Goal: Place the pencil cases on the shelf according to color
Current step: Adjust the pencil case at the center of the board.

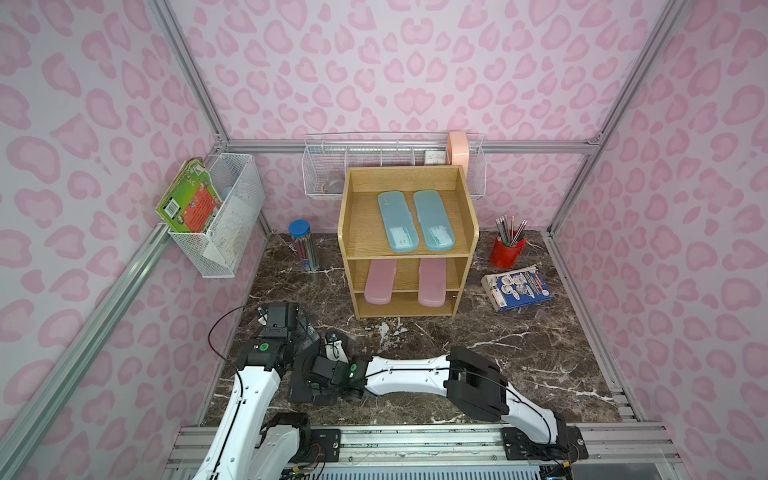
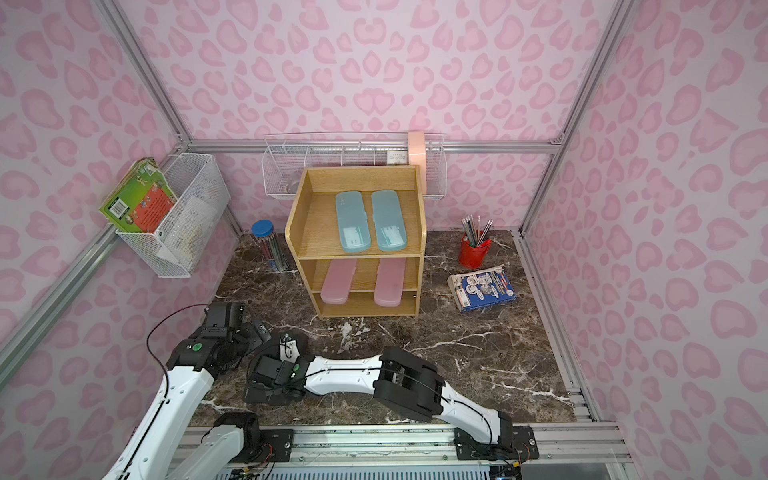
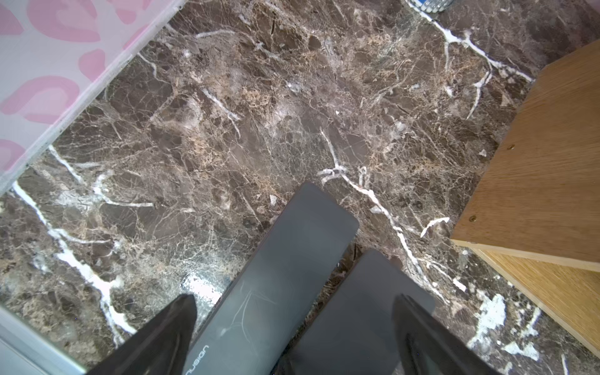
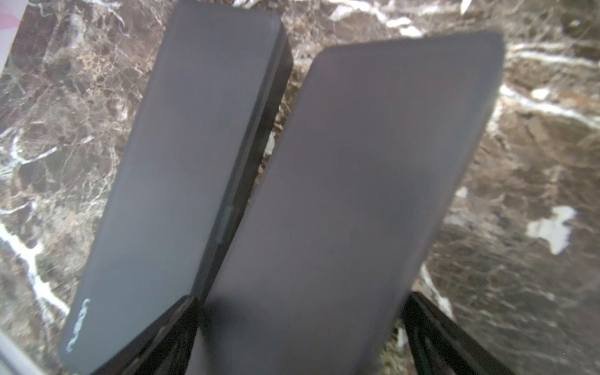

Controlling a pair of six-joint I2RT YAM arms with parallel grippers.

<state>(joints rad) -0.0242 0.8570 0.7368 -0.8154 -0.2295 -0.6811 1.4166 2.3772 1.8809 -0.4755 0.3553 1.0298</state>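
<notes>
So the logo black pencil case (image 3: 282, 259) is lying on the marble table and the plain black pencil case (image 3: 357, 308) is held just above it, not on the shelf (image 1: 407, 241) yet. The left gripper (image 3: 293, 297) has its fingers apart over both. The right gripper (image 4: 302, 297) has its fingers spread wide either side of the plain one.

Robot test cell dressed as a study corner: an aluminium frame (image 1: 540, 146) carries walls (image 1: 415, 62) of pink spotted print around a marble-look tabletop (image 1: 519, 353), with a left arm (image 1: 249, 390) and a right arm (image 1: 407, 370) bolted to a rail (image 1: 415, 444) at its near edge. The props are desk goods: a wooden shelf (image 1: 409, 254), a side basket (image 1: 232, 216), a back basket (image 1: 324, 174), a red cup (image 1: 505, 251) of pencils, a pencil tube (image 1: 305, 247) and a book (image 1: 517, 287).
</notes>
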